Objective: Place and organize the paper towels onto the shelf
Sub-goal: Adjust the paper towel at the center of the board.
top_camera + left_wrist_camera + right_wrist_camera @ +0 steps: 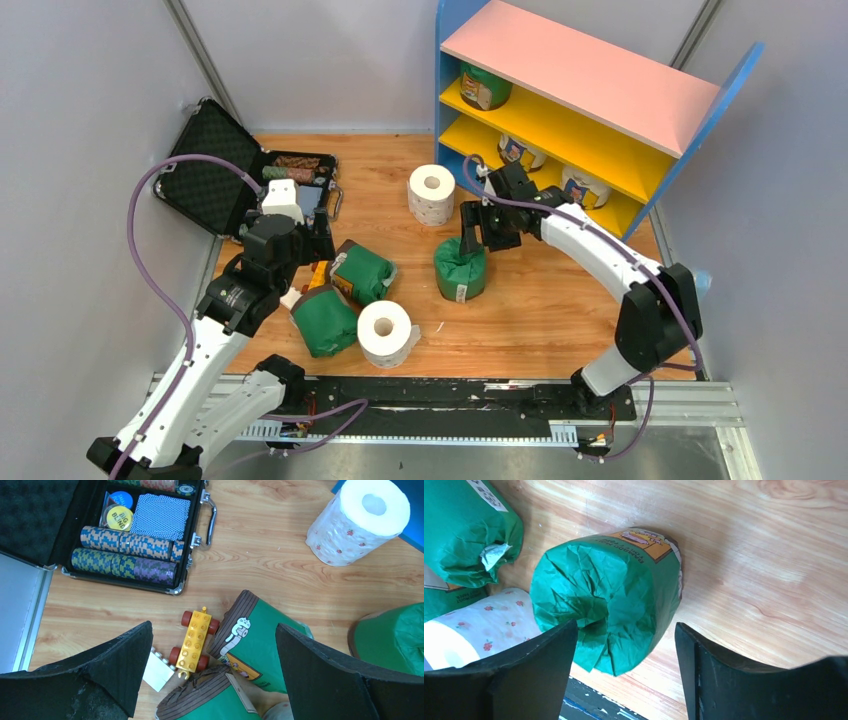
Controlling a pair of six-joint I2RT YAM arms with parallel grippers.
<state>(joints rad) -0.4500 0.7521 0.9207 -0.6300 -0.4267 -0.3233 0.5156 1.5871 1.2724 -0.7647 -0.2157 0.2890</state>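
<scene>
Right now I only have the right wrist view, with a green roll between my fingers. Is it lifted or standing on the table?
Observer: In the top view the green roll stands upright on the table, with the right gripper directly over it.
Operator: What is already on the shelf's upper yellow board?
Observer: On the shelf, the upper yellow board holds one green-wrapped roll at its left end.
Operator: And the left arm?
Observer: The left gripper is open above a yellow toy car that lies beside two lying green rolls.
</scene>
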